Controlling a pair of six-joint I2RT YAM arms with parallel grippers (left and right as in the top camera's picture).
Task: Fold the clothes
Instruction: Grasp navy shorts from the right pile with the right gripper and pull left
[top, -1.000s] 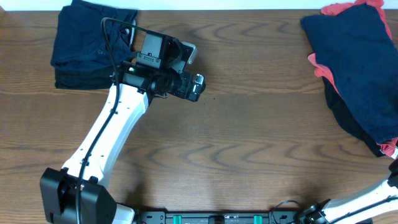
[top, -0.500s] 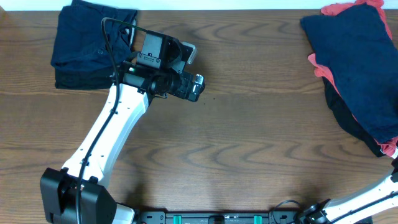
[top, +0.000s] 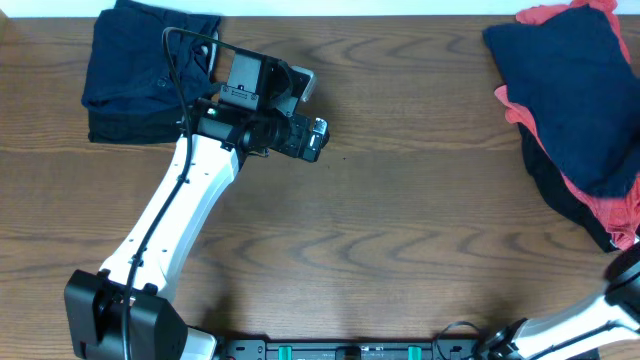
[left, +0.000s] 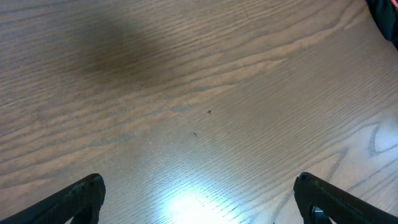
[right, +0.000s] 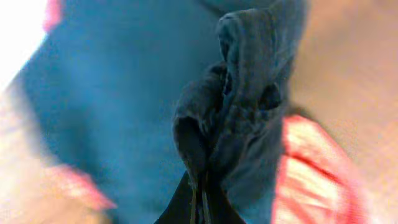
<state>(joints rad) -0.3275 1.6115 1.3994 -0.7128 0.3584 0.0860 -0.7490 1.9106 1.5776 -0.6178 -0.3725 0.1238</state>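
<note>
A folded navy stack (top: 140, 70) sits squared at the upper left of the overhead view, so part of the job looks done. At the upper right lies a loose heap: a navy garment (top: 570, 90) over a coral-red T-shirt (top: 615, 205) and a black piece (top: 560, 190), all unfolded. The left gripper (left: 199, 196) hangs over the bare wooden table (top: 400, 250), jaws spread wide and empty. The right gripper (right: 200, 202) is pressed together, pinching a bunched fold of the navy garment. Most of the heap is left to fold.
</note>
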